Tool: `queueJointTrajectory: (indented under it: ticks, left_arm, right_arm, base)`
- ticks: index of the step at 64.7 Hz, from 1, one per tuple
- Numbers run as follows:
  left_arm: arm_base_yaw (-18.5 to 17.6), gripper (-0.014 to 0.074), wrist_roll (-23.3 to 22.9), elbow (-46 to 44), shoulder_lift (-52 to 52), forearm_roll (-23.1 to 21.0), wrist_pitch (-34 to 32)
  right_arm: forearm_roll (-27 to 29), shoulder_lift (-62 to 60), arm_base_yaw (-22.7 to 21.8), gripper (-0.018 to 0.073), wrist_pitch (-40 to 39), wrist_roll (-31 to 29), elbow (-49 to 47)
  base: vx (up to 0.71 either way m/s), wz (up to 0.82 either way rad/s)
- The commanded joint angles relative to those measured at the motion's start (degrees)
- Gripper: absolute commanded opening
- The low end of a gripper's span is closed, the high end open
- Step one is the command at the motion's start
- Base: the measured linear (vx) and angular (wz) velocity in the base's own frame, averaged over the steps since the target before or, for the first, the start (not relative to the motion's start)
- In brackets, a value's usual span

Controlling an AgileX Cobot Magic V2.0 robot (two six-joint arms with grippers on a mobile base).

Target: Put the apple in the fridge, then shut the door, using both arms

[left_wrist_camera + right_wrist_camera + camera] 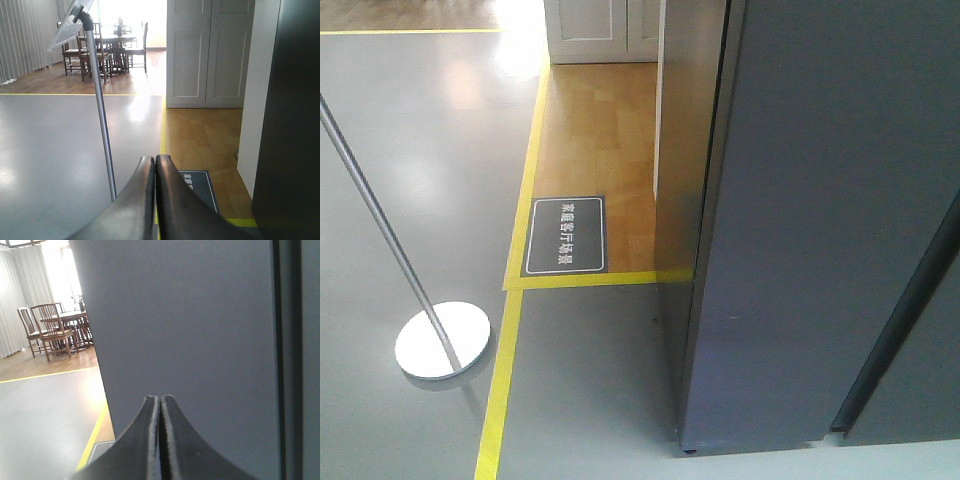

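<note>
The fridge fills the view ahead of my right end effector — a tall dark grey wall, its door shut flush as far as I can see, only a dark seam running down the right side. So I judge the work is either at its very start or at its close; I cannot tell which, because the apple is in none of my views and neither end effector holds it. If the door has yet to open, my next move calls for finding its edge and pulling.

My left end effector is clenched, fingertips together, empty; the right is clenched and empty too.

Ahead of the left end effector, low on the floor, a dark floor sign carries white Chinese characters — too small to read.
</note>
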Motion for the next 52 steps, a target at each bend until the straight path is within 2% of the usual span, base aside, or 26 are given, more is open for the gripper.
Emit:
queueJointTrajectory:
  ticks: [1,10,52]
  left_arm:
    - [-0.21,-0.0006,-0.62,-0.97,-0.87,-0.43,-4.30]
    - [-0.21,-0.0006,-0.62,-0.97,-0.87,-0.43,-4.30]
    - [-0.21,-0.0006,-0.62,-0.97,-0.87,-0.43,-4.30]
  right_arm:
    - [-0.68,0.28,-0.09,-0.0003,-5.14,-2.52,-0.03]
    - [-0.68,0.28,-0.09,-0.0003,-6.93,-5.83,-0.03]
    - [-0.44,0.28,-0.09,-0.0003,-7.44,-5.15,-0.08]
  base:
    - [0.00,0.00]
    - [0.00,0.00]
    - [0.00,0.00]
